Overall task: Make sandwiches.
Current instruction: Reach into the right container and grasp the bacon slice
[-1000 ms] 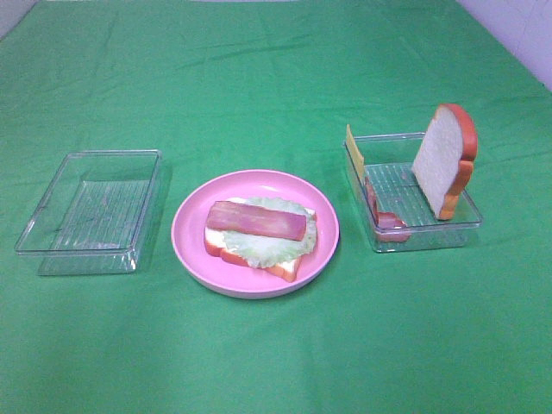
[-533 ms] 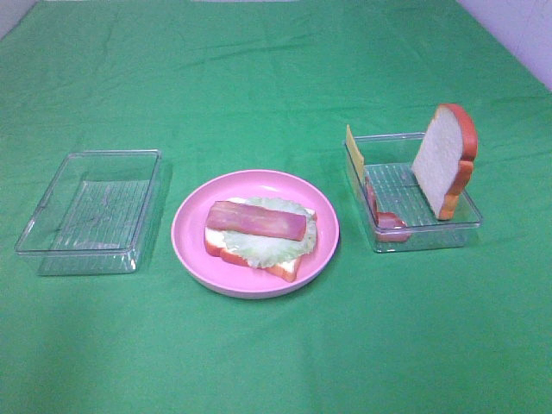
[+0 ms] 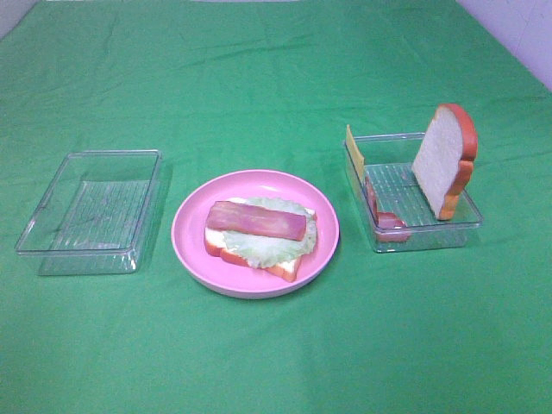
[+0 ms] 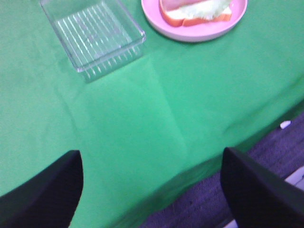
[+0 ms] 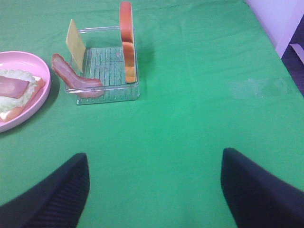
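Observation:
The open-faced sandwich point(image 3: 259, 235) lies on a round pink plate point(image 3: 185, 233): a bread slice, pale lettuce, and a bacon strip point(image 3: 256, 220) on top. A second bread slice point(image 3: 444, 159) stands upright in the clear container point(image 3: 431, 233) at the right, with a yellow cheese slice point(image 3: 354, 153) leaning on its far-left wall and another bacon strip point(image 3: 384, 216) draped over its front-left corner. Neither gripper shows in the high view. My left gripper point(image 4: 152, 190) hangs open over the table's front edge, well short of the plate point(image 4: 190, 33). My right gripper point(image 5: 152, 190) is open above bare cloth, short of the bread point(image 5: 126, 42), cheese point(image 5: 75, 40) and bacon point(image 5: 73, 78).
An empty clear container point(image 3: 90, 211) sits left of the plate, also seen in the left wrist view as the empty container point(image 4: 92, 33). Green cloth covers the table. The table's front edge and the floor point(image 4: 266, 142) show near my left gripper.

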